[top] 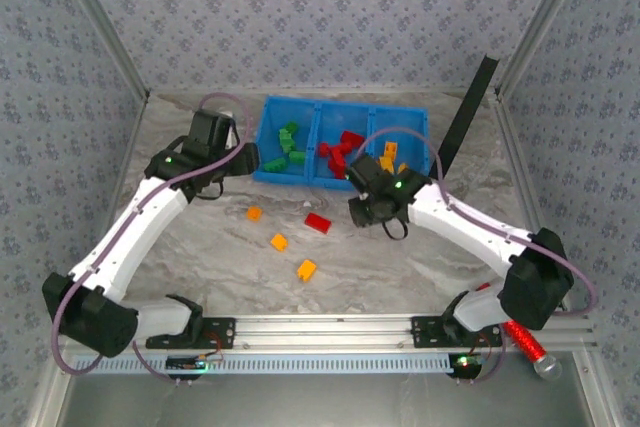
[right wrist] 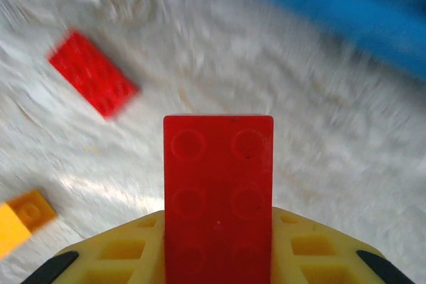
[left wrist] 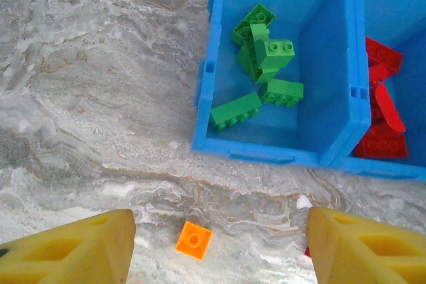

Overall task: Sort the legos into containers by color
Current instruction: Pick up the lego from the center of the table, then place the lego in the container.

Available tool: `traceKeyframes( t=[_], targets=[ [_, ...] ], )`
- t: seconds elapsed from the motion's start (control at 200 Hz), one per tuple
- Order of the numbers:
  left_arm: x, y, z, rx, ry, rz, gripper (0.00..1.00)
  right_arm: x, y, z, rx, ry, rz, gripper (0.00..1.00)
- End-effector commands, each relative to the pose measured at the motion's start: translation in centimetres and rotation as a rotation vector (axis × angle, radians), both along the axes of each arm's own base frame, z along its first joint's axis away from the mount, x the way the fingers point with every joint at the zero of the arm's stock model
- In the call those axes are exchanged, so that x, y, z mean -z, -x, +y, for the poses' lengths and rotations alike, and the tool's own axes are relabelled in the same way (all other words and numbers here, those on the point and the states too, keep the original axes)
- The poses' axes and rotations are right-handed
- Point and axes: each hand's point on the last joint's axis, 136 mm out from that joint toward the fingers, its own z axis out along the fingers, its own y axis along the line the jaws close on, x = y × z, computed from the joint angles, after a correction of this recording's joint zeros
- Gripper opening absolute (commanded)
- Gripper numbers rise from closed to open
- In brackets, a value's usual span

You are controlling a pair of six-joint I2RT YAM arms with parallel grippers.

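Right gripper grips 1 red lego.
Next: carry it far to the red-filled container; left gripper hangs wide, empty.

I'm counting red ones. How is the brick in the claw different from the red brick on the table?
The held red brick is pinched in the right gripper; the loose red brick lies untouched on the table. Held one points straight, loose one slants. Both are red and oblong.
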Motion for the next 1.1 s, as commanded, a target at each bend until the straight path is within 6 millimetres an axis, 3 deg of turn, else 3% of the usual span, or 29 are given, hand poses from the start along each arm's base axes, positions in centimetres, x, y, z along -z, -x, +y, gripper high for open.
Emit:
traceKeyframes(
  t=[0.0, 0.14, 0.245, 0.515, 0.665, 0.785, 0.94, 1.094],
  targets=[
    [-0.7, 1.8, 0.8, 0.012, 0.006, -0.002, 0.69, -2.9, -4.3, 0.0, -0.009, 0.024, -0.125, 0.32],
    [0.3, 3.6, 1.4, 0.009, 0.013, 0.025, 0.7, -3.6, -10.4, 1.4, 0.002, 0.01, -0.209, 0.31],
    [1.0, 4.5, 1.7, 0.006, 0.02, 0.027, 0.7, -3.3, -13.4, 2.6, 0.024, 0.017, -0.224, 0.32],
    [1.5, 4.6, 0.9, 0.048, 0.053, 0.028, 0.72, 1.7, -18.3, 4.8, 0.037, 0.04, -0.142, 0.32],
    [1.8, 4.4, 0.6, 0.065, 0.05, 0.026, 0.72, 4.0, -19.5, 5.7, 0.031, 0.04, -0.094, 0.35],
    [2.0, 4.6, 0.7, 0.067, 0.042, 0.028, 0.72, 4.2, -19.8, 5.7, 0.029, 0.071, -0.087, 0.44],
    [2.0, 4.7, 0.9, 0.066, 0.043, 0.021, 0.73, 2.5, -19.7, 5.4, 0.032, 0.073, -0.114, 0.53],
    [1.8, 4.9, 1.0, 0.067, 0.045, 0.015, 0.73, -0.3, -17.6, 5.6, 0.004, 0.076, -0.146, 0.58]
  ],
)
